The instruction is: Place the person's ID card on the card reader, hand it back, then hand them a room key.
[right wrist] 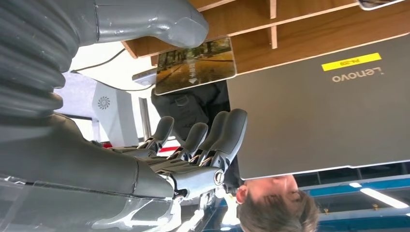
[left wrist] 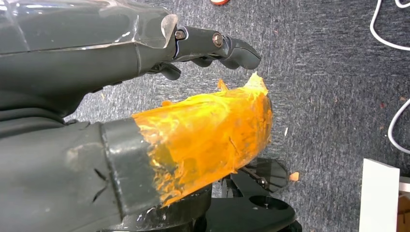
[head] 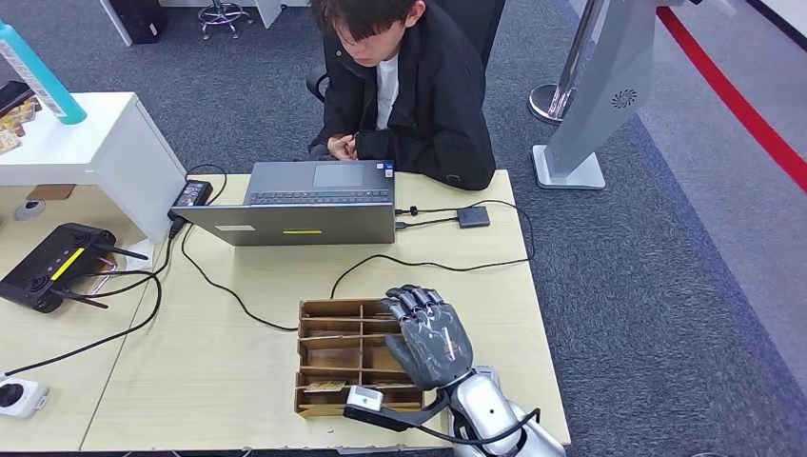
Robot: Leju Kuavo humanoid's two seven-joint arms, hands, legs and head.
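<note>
My right hand (head: 428, 335) hovers over the right side of a wooden divider box (head: 314, 345) near the table's front edge. Its fingers (right wrist: 212, 137) are gently curled and apart from the thumb (right wrist: 159, 21), with nothing between them. A card printed with a landscape picture (right wrist: 195, 65) lies in a compartment of the box (right wrist: 300, 19), beyond the thumb and untouched; a yellowish card (head: 325, 386) shows in the front row. A small black device on a cable (head: 473, 216) sits right of the laptop. My left hand (left wrist: 145, 63) hangs over grey carpet, holding nothing, its thumb (left wrist: 208, 137) wrapped in orange tape.
A person in a black jacket (head: 409, 86) sits behind the grey laptop (head: 305, 214), hands close to their chest. Black cables (head: 428, 265) cross the table between laptop and box. A black controller (head: 52, 265) and a white shelf (head: 90, 143) stand at the left.
</note>
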